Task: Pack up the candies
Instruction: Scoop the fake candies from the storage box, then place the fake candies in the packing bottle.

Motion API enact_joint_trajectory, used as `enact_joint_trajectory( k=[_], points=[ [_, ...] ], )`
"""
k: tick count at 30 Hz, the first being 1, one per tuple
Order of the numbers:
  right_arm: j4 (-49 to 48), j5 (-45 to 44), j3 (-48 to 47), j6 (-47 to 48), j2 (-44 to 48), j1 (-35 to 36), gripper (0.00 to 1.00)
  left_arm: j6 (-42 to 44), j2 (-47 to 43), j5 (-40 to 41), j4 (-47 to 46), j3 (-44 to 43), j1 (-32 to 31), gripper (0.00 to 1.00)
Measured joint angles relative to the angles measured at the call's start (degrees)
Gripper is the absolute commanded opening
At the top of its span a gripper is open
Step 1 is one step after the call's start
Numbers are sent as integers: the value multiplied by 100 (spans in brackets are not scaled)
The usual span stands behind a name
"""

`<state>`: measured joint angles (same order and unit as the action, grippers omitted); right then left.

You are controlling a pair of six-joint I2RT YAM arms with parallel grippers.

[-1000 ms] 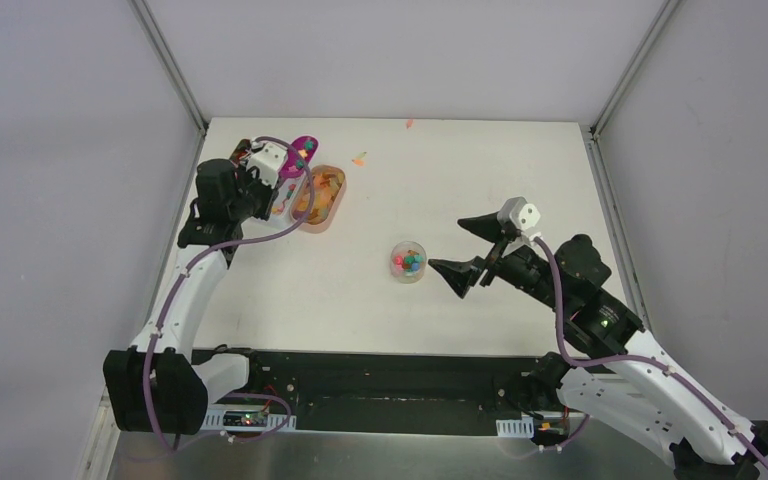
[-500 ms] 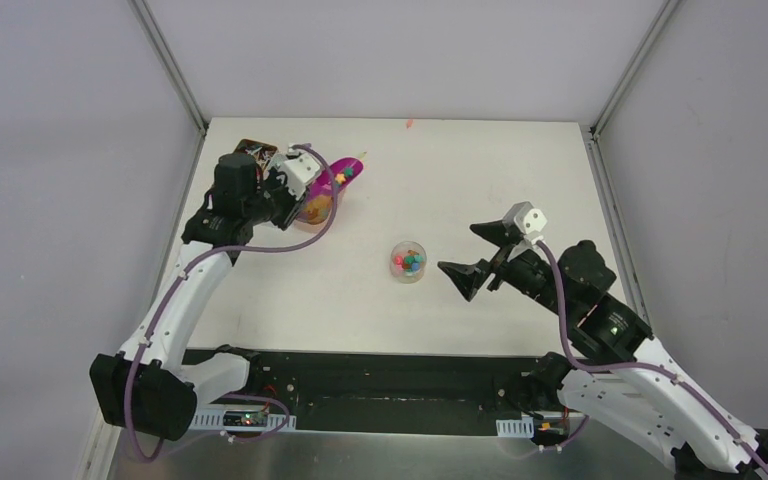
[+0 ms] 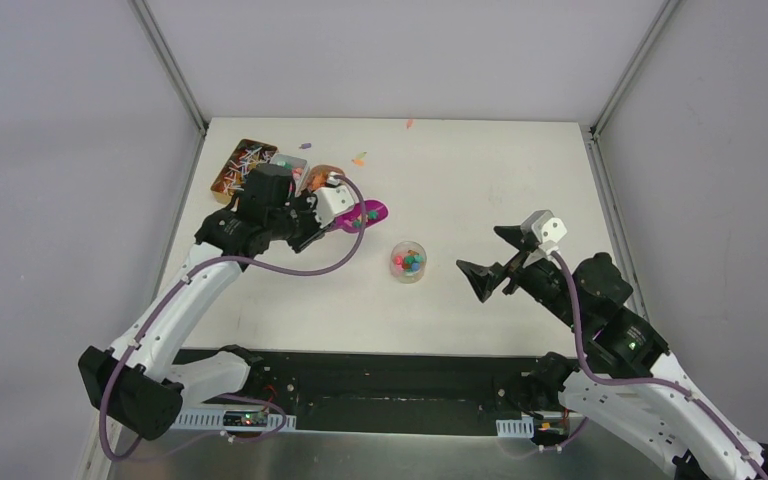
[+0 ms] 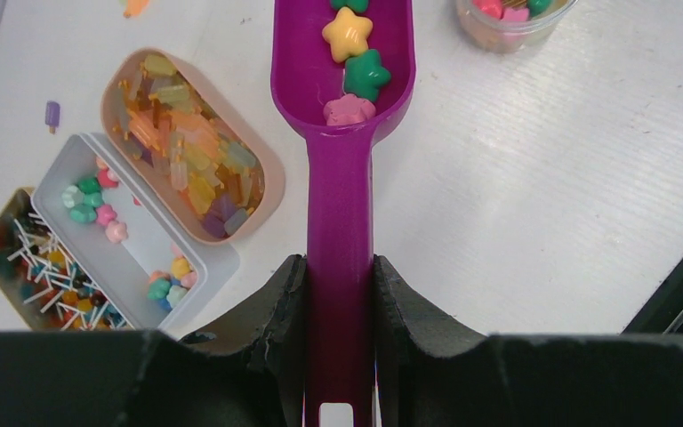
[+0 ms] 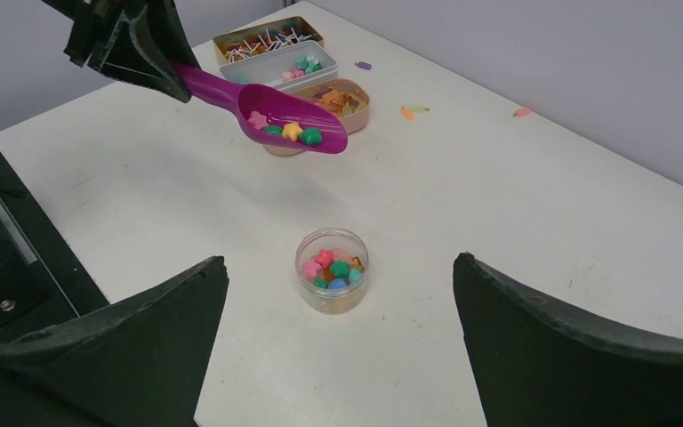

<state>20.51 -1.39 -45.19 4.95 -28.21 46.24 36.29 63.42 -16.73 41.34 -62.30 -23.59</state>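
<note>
Left wrist view: left pincer (image 4: 339, 267) clenched around handle of the magenta scoop (image 4: 342, 178), long axis pointing straight ahead to the left of the jar (image 4: 511, 22); candies (image 4: 366, 73) strung along its bowl, above the desk (image 4: 542, 178). Beyond, right pincer (image 3: 479, 250) released, spread wide.

scoop (image 4: 341, 213): glossy smooth plastic | jar (image 5: 331, 302): clear glossy plastic | table (image 4: 542, 178): matt, finely ribbed | candies (image 4: 348, 33): glossy

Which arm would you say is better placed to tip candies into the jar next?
Left. The left fingers grip the magenta scoop, loaded with star candies, near the open jar. The right fingers are open and empty beside the jar.
</note>
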Motion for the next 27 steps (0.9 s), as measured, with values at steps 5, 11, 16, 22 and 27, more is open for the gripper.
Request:
enact_joint_trajectory(
  k=[5, 11, 16, 22, 27],
  points=[
    [39, -155, 0, 57, 24, 0, 100, 57, 35, 240, 293, -448, -463, 0],
    [42, -238, 0, 81, 24, 0, 100, 57, 249, 487, 542, -828, -887, 0],
    [59, -275, 0, 98, 26, 0, 100, 55, 538, 710, 861, -990, -1261, 0],
    [76, -293, 0, 111, 39, 0, 100, 26, 772, 929, 1270, -1156, -1679, 0],
    [83, -293, 0, 111, 42, 0, 100, -44, 1008, 1137, 1526, -1355, -1969, 0]
  ],
)
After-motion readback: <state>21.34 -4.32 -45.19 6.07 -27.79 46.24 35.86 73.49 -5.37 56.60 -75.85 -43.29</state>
